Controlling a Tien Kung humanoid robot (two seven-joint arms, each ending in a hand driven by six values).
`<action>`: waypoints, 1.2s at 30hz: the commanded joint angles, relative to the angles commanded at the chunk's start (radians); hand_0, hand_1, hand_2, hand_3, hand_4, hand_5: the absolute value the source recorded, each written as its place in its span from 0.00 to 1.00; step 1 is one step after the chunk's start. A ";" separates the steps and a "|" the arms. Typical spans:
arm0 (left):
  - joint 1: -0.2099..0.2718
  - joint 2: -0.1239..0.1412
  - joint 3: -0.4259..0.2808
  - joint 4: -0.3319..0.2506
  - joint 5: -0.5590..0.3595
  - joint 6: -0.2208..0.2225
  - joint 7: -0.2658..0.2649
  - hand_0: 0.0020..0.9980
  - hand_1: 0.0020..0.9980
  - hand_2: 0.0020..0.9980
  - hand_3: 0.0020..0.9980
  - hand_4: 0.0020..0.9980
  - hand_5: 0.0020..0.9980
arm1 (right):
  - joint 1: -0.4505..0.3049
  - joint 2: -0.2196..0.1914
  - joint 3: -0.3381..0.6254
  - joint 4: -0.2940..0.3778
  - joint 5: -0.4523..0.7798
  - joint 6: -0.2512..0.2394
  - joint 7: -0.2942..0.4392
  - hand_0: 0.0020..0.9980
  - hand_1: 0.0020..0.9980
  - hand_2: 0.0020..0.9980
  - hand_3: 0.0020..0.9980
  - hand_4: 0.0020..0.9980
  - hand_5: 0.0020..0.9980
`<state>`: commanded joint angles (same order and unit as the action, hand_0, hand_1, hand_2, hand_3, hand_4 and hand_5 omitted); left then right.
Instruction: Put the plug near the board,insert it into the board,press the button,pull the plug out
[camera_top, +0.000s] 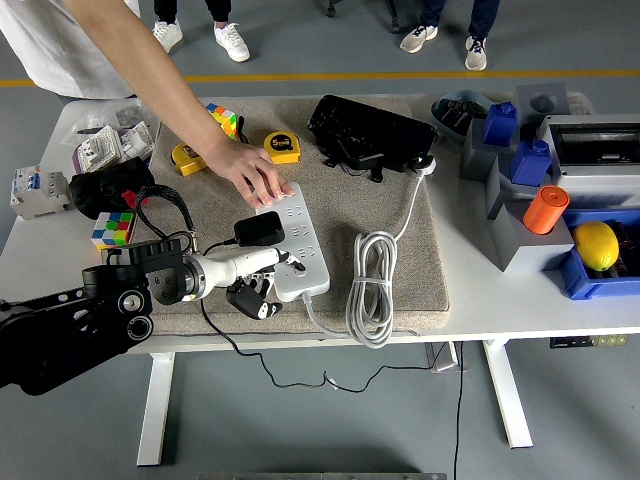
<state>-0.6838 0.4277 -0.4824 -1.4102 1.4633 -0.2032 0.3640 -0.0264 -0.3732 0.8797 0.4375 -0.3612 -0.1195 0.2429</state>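
The robot's left hand (258, 287) reaches in from the left, its pale fingers (268, 259) stretched along the near left edge of the white power strip (293, 245); whether they grip anything, I cannot tell. The black plug (257, 230) sits at the strip's left side, just above those fingers. A person's hand (256, 178) presses flat on the strip's far end. The strip lies on a grey mat (400, 270) covering the surface (500, 300), with its coiled white cable (368, 285) just beside it.
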 joint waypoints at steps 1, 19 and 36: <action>-0.002 0.000 0.002 0.001 0.000 -0.001 0.001 0.03 0.13 0.20 0.87 0.61 0.00 | 0.000 0.000 0.001 0.000 0.000 0.000 0.000 0.70 0.70 0.69 0.58 1.00 0.55; -0.016 -0.004 0.025 0.013 -0.001 -0.001 0.008 0.04 0.13 0.20 0.86 0.61 0.00 | -0.001 0.000 0.005 0.000 -0.001 -0.001 0.001 0.70 0.70 0.69 0.58 1.00 0.55; -0.022 -0.007 0.043 0.018 0.001 -0.001 0.015 0.03 0.13 0.20 0.85 0.61 0.00 | -0.002 0.001 0.007 0.000 -0.002 -0.001 0.001 0.70 0.70 0.69 0.58 1.00 0.55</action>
<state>-0.7059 0.4208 -0.4391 -1.3919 1.4638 -0.2044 0.3790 -0.0279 -0.3723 0.8867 0.4379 -0.3631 -0.1208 0.2443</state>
